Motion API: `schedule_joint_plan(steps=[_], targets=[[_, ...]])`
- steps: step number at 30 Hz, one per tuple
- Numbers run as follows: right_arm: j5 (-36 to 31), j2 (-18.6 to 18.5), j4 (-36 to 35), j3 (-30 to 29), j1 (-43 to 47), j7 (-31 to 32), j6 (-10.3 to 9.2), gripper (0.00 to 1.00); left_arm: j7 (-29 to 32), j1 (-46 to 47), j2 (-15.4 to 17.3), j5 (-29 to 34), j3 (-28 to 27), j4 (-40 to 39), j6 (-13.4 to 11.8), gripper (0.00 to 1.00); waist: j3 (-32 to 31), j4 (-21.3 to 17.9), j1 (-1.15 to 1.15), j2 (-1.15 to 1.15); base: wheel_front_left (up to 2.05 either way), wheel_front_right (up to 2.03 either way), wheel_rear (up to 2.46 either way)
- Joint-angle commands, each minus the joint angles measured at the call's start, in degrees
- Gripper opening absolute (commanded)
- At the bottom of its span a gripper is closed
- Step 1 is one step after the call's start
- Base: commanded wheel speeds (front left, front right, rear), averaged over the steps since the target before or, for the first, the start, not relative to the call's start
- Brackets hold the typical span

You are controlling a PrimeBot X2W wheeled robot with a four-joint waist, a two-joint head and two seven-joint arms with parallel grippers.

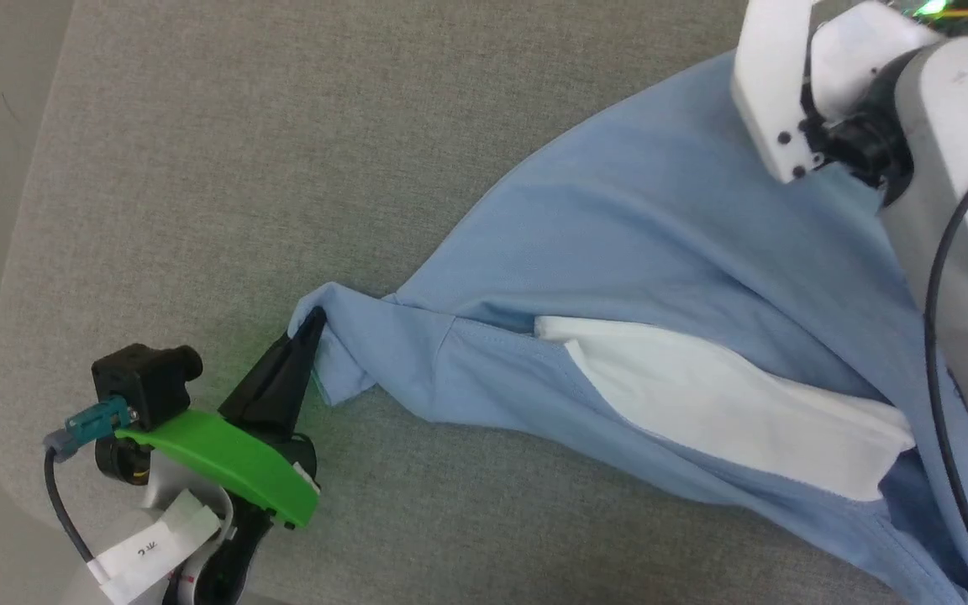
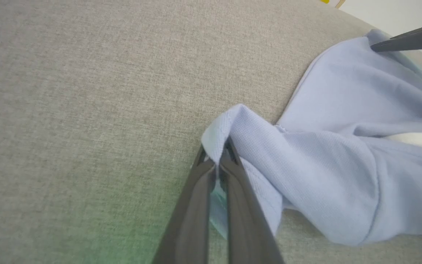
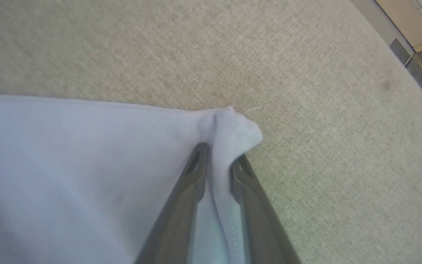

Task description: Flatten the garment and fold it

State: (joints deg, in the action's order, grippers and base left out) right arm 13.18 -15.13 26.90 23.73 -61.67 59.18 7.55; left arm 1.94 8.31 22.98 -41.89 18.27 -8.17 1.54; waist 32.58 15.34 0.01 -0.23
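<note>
So the garment (image 1: 618,252) is lying on the grey surface (image 1: 282,126), strung out on a diagonal in the head view: one bunched corner low on the left, and the body running up toward the top right, where it goes under the right arm (image 1: 938,126). The white collar piece (image 1: 728,403) sits around the middle, half tucked in a fold, and the rest of the cloth slumps off toward the bottom right. Definitely not flat yet.

The left claw (image 1: 309,323) is clamped tight on that left corner, with a little tab of blue poking out past the tips. The right claw (image 3: 218,157) stands narrow around a ridge of hem at the far corner, and the cloth fills the gap between its fingers (image 3: 192,183), so I'd say it's got hold.

What matters next, I reckon: the shirt's long axis runs straight from one claw to the other, with each arm at its own end. The straight edge between them looks fairly taut, while the collar side is slack. Drawing the claws apart along that line should spread it, but a thin pinch like the left one could slip.
</note>
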Motion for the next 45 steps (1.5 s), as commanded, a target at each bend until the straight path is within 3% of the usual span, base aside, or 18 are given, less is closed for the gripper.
schedule_joint_plan(steps=[1,8,9,19,25,32,37,45], targets=[[0.7,-0.1,0.6,-0.5,2.6,-1.2,-0.06,0.0,0.0,1.0,0.2,-0.3,-0.2,0.3,0.1,0.0,-3.1,-1.9,-0.01,0.23,0.0,0.0,0.0],[4.6,-0.1,-4.9,-7.7,5.9,-11.4,-0.06,0.0,1.1,-0.6,0.8,-0.4,-0.5,1.1,-1.6,0.0,-11.6,-6.6,-0.01,0.23,0.0,0.0,0.0],[6.9,-1.2,-8.7,-10.8,9.6,-14.1,-0.06,0.0,1.7,-2.1,1.0,-0.7,-0.6,1.0,-2.7,0.0,-16.0,-9.3,-0.01,0.23,0.0,0.0,0.0],[13.6,-2.6,-25.0,-21.7,33.5,-15.1,-0.06,0.0,3.4,-7.0,0.7,-1.5,-0.7,-0.9,-6.6,0.0,-25.7,-16.8,-0.01,0.23,0.0,0.0,0.0],[15.8,1.7,-32.6,-27.8,51.3,-13.3,-0.06,0.0,3.9,-9.0,0.2,-2.3,-0.5,-0.9,-7.6,0.0,-28.2,-18.9,-0.01,0.23,0.0,0.0,0.0],[17.7,7.0,-34.6,-30.5,65.8,-13.8,-0.06,0.0,3.9,-10.8,-0.7,-3.5,0.0,0.5,-7.8,0.0,-29.6,-19.5,-0.01,0.23,0.0,0.0,0.0],[18.8,7.8,-34.5,-30.2,67.5,-14.5,-0.06,0.0,3.4,-11.1,-1.1,-4.3,-0.3,1.4,-7.6,0.0,-30.5,-19.8,-0.01,0.23,0.0,0.0,0.0],[21.3,2.1,-36.4,-28.7,57.6,-12.2,-0.06,0.0,3.5,-4.8,0.2,-6.7,-3.3,1.1,-5.1,0.0,-31.4,-20.5,-0.01,0.23,0.0,0.0,0.0]])
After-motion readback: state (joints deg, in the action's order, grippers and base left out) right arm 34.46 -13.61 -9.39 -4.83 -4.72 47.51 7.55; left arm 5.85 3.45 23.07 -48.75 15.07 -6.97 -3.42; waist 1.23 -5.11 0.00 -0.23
